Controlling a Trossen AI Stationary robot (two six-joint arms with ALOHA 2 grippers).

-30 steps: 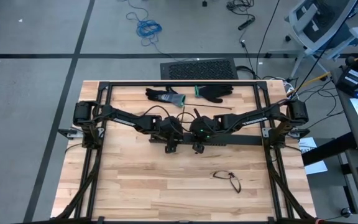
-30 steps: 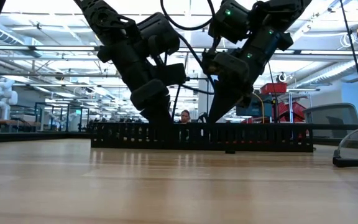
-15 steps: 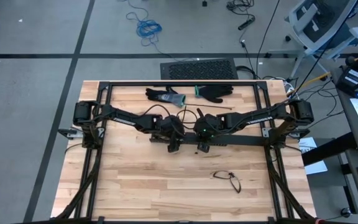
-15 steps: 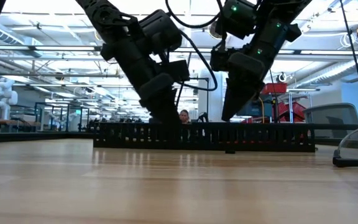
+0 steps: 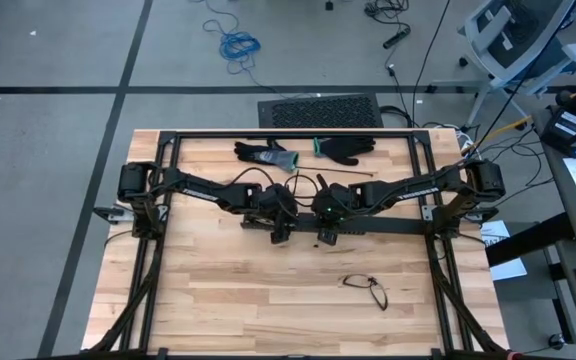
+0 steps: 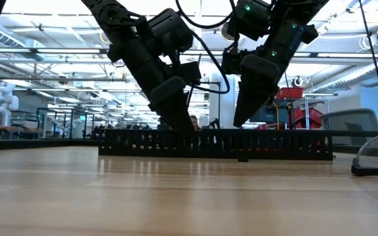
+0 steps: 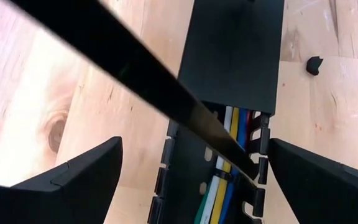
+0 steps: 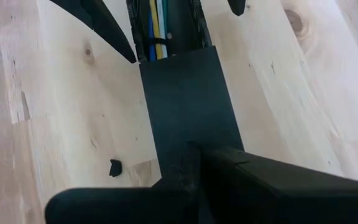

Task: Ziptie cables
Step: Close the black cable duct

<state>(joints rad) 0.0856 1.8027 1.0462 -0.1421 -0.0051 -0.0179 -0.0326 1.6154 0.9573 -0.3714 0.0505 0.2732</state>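
A long black slotted duct [image 5: 388, 226] lies across the middle of the table. The cables [image 7: 225, 186], white, yellow, red, blue and green, run inside its uncovered part. A black ziptie [image 7: 219, 163] crosses them, and its tail [image 7: 135, 68] sticks up slantwise. A flat cover [image 8: 188, 106] closes the duct's right part. My left gripper [image 7: 196, 149] is open, one finger on each side of the duct, above the tied spot. My right gripper [image 8: 191, 163] is shut just above the cover, to the right of the left one. My right gripper points its shut fingers [image 8: 194, 171] slantwise down at the duct's cover [image 8: 185, 134], coming from the table's right side. I cannot tell whether they touch the cover.
Two dark gloves [image 5: 266, 155] [image 5: 348, 148] lie at the far edge, with a loose black strip [image 5: 346, 176] in front of them. A pair of clear glasses lies near the front right. A small black scrap [image 8: 115, 167] sits beside the duct.
My right gripper, still shut, has tipped a little, and its fingertips have swung a short way along the duct toward the table's right edge.
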